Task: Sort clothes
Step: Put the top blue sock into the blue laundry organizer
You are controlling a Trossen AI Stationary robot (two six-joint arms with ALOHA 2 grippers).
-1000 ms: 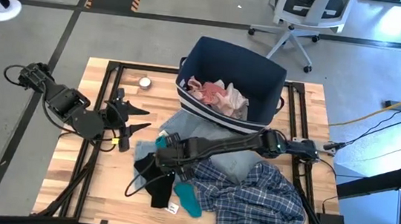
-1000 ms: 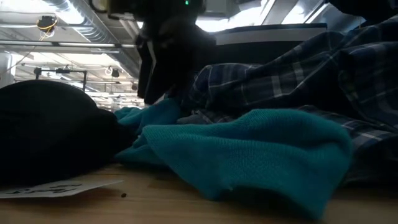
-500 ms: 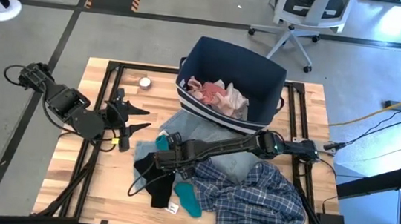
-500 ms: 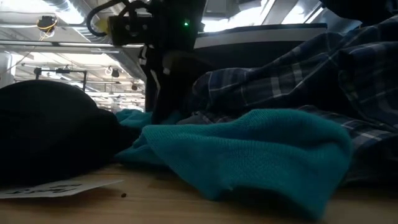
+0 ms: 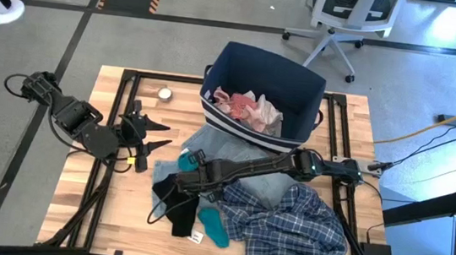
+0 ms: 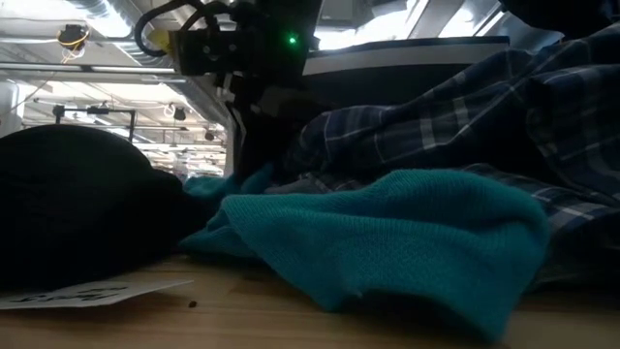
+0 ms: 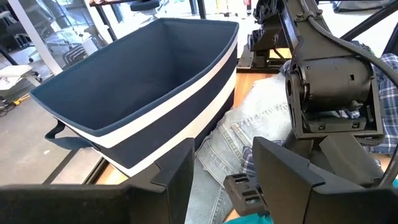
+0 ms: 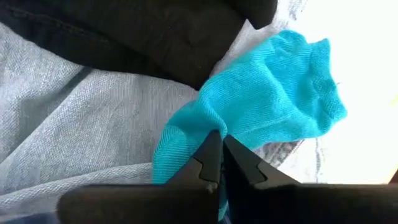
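Right wrist view shows the right gripper (image 8: 216,163) with its jaws pinched together on a fold of a teal sock (image 8: 261,106), which lies over grey cloth (image 8: 74,130) beside a black garment (image 8: 143,31). High view places this in the clothes pile in front of the navy bin (image 5: 263,76); the left gripper (image 5: 156,134) waits, jaws spread wide, over bare table (image 5: 109,208).

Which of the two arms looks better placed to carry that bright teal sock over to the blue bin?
The right. Its right gripper is already pinched shut on the teal sock in the clothes pile, just in front of the navy bin. The left gripper waits open off to the side, holding nothing.
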